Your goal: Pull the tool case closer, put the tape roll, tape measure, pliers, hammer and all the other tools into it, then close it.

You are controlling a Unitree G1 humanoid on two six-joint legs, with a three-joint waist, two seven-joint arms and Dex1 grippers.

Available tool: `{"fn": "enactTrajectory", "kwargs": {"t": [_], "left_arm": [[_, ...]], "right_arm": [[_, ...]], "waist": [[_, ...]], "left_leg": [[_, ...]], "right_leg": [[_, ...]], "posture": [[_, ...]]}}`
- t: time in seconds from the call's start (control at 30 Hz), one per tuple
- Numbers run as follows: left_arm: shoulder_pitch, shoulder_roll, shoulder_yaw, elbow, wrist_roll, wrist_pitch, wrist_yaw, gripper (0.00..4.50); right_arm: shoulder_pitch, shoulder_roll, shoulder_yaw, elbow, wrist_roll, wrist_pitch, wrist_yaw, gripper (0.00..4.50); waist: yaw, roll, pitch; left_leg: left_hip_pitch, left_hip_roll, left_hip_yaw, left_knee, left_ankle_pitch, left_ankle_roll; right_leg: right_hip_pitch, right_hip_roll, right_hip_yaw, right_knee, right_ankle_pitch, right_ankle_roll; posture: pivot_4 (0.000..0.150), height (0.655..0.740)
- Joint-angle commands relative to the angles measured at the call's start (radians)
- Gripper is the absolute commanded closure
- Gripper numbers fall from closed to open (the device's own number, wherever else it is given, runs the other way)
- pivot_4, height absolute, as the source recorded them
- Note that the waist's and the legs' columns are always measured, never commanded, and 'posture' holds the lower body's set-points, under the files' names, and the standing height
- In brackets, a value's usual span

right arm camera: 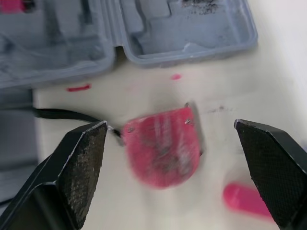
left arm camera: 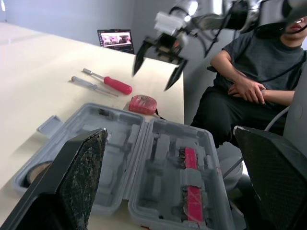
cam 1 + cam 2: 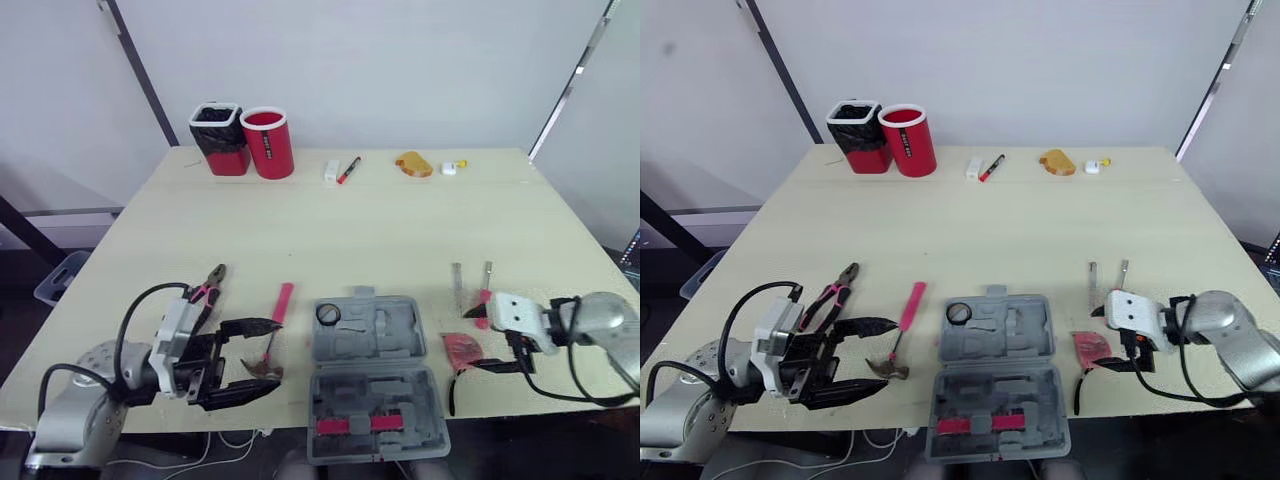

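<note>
One open case (image 3: 375, 385) at near edge of table (image 3: 400, 230), one tape roll (image 3: 328, 314) inside; loose: one hammer (image 3: 284, 300), pliers (image 3: 208, 287), tape measure (image 3: 462, 348), two screwdrivers (image 3: 485, 290). Left gripper (image 2: 170, 130), right gripper (image 1: 170, 125) spread wide; open room mid-table.

Wide bare cream tabletop (image 3: 380, 230) through the middle, I see nothing in the way until the round red cup (image 3: 267, 145) at the back. Up front it's tight. The open grey plastic tool case (image 3: 385, 385) sits between my grippers. The pink-handled hammer (image 3: 281, 306) lies between the case and the spread left gripper (image 3: 278, 355), with the pink-gripped pliers (image 3: 207, 287) just behind. The red tape measure (image 3: 462, 348) lies under my gaping right gripper (image 1: 170, 124), and the red-handled screwdriver (image 3: 485, 295) is just beyond.
</note>
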Motion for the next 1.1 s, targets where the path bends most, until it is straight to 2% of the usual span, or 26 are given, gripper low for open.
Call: {"fn": "enactTrajectory", "kwargs": {"t": [0.03, 0.37, 0.7, 0.8, 0.83, 0.87, 1.1], "left_arm": [[-0.014, 0.018, 0.01, -0.017, -0.01, 0.0, -0.01, 0.0], [0.011, 0.018, 0.029, 0.049, 0.01, -0.069, -0.059, 0.0], [0.023, -0.005, 0.028, 0.028, 0.001, -0.128, -0.057, 0.0], [0.011, -0.016, 0.02, 0.018, -0.006, -0.124, -0.035, 0.0], [0.008, -0.017, 0.018, 0.017, -0.005, -0.124, -0.031, 0.0], [0.005, -0.019, 0.016, 0.016, -0.004, -0.123, -0.029, 0.0], [-0.043, -0.036, 0.002, 0.059, 0.011, -0.118, -0.003, 0.0]], "right_arm": [[-0.064, 0.034, 0.036, 0.085, -0.065, -0.055, 0.074, 0.04], [-0.103, 0.108, 0.085, 0.241, -0.196, -0.178, 0.101, 0.04], [-0.101, 0.136, 0.06, 0.268, -0.222, -0.211, 0.096, 0.04], [-0.098, 0.138, 0.054, 0.257, -0.22, -0.207, 0.096, 0.82], [-0.097, 0.138, 0.052, 0.249, -0.219, -0.203, 0.097, 1.33], [-0.096, 0.136, 0.047, 0.233, -0.213, -0.193, 0.1, 1.55], [-0.112, 0.111, 0.026, 0.084, -0.193, -0.064, 0.133, 1.64]], "waist": [[0.005, 0.0, 0.0], [0.0, 0.001, 0.0], [0.0, 0.001, 0.0], [0.0, 0.001, 0.0], [0.001, 0.001, 0.0], [0.0, 0.001, 0.0], [0.001, 0.001, 0.001]], "left_leg": [[0.0, 0.0, 0.0, 0.0, 0.0, 0.0], [0.001, 0.0, 0.001, 0.0, 0.0, 0.0], [0.001, 0.0, 0.001, 0.0, 0.0, 0.0], [0.001, 0.0, 0.001, 0.0, 0.0, 0.0], [0.001, 0.0, 0.001, 0.0, 0.0, 0.0], [0.001, 0.0, 0.001, 0.0, 0.0, 0.0], [0.001, 0.0, 0.001, 0.0, 0.0, 0.0]], "right_leg": [[0.0, 0.0, 0.0, 0.0, 0.0, 0.0], [0.0, 0.0, 0.0, 0.001, 0.0, 0.0], [0.0, 0.0, 0.0, 0.001, 0.0, 0.0], [0.0, 0.0, 0.0, 0.001, 0.0, 0.0], [0.0, 0.0, 0.0, 0.001, 0.0, 0.0], [0.0, 0.0, 0.0, 0.001, 0.0, 0.0], [0.0, 0.0, 0.001, 0.001, 0.0, 0.0]], "posture": [[0.15, 0.74], [0.15, 0.74], [0.15, 0.74], [0.15, 0.74], [0.15, 0.74], [0.15, 0.74], [0.15, 0.74]]}}
